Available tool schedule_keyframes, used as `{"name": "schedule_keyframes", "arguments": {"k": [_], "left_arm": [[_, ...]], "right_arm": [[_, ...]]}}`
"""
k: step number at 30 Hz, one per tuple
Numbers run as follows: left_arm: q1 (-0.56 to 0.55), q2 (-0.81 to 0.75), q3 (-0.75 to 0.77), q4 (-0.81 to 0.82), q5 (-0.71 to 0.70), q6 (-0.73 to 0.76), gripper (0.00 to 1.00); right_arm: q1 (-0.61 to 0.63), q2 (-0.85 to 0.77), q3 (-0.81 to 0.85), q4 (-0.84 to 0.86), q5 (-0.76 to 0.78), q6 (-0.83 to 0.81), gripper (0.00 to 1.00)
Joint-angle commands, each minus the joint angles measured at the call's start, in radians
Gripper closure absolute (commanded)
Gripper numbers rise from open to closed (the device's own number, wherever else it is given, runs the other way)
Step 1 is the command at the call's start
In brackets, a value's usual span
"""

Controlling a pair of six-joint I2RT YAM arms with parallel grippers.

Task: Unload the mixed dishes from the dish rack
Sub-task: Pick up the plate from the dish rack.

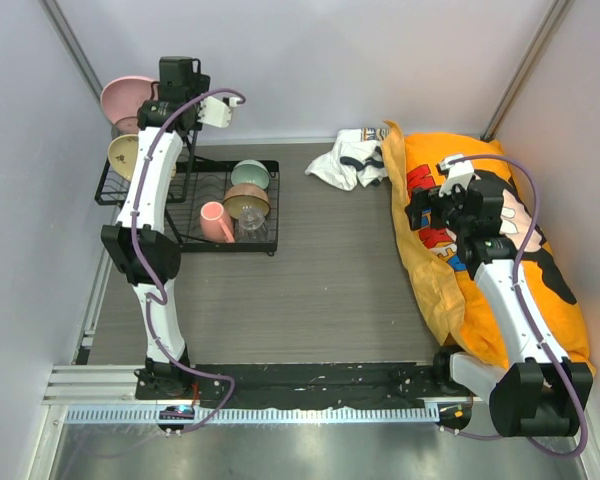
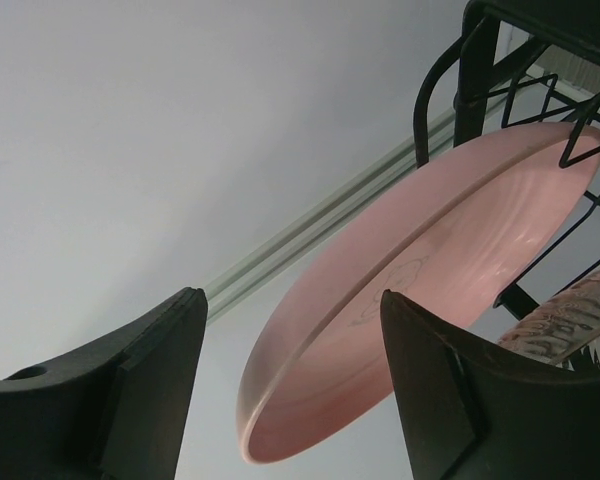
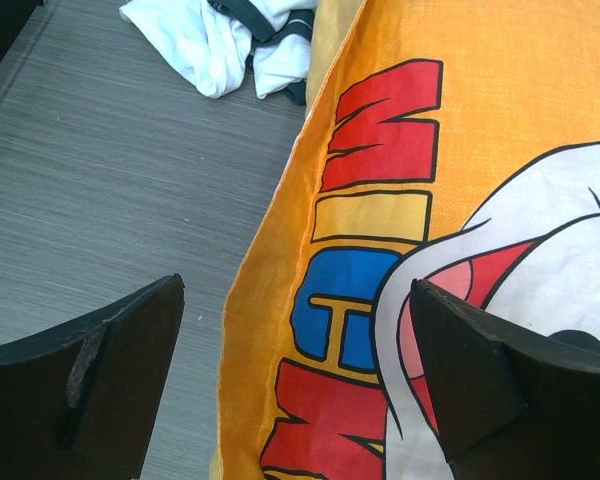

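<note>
While I've got the feed up: my left hand (image 2: 290,296) is up at the far left corner of the grey wood-grain counter (image 1: 330,290), over the raised upper basket of the black wire dish rack (image 1: 190,200). On the left wrist view its fingers are spread, with the lower rim of the large pink plate (image 2: 430,240) sitting in the gap between them. The hand isn't clenched on it. There's daylight between the left finger and the rim, and on the other side I can't tell if it's touching.

That plate stands on edge in the upper basket. The smaller tan shallow dish (image 1: 123,155) stands on edge just beside it, nearer to me.

Down on the flat lower tray there's the mint-green bowl with the dark outside (image 1: 250,175) at the back and a brownish-pink bowl (image 1: 247,200) right in front of it. Along the near side are the clear glass cup (image 1: 252,226) and the pink mug (image 1: 216,221).

My right hand (image 3: 298,288) is released, fingers wide and holding nothing. It hangs over the big orange printed bag (image 3: 380,60) lying along the right edge of the counter. A crumpled white cloth (image 1: 350,160) sits by the far edge, touching the bag's far end.
</note>
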Motion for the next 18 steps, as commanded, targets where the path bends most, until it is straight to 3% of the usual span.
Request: {"name": "schedule_keyframes", "arguments": {"k": [1,10,18], "left_arm": [[0.007,-0.018,0.028,0.052,-0.038,0.02,0.27],[0.007,-0.038,-0.007,0.085,-0.049,0.03,0.4],[0.008,-0.045,-0.042,0.147,-0.066,0.051,0.59]], "right_arm": [[-0.003,0.007,0.05,0.01,-0.015,-0.014,0.01],[-0.003,0.009,0.054,0.009,-0.013,-0.017,0.0],[-0.003,0.013,0.056,0.004,-0.015,-0.022,0.0]]}}
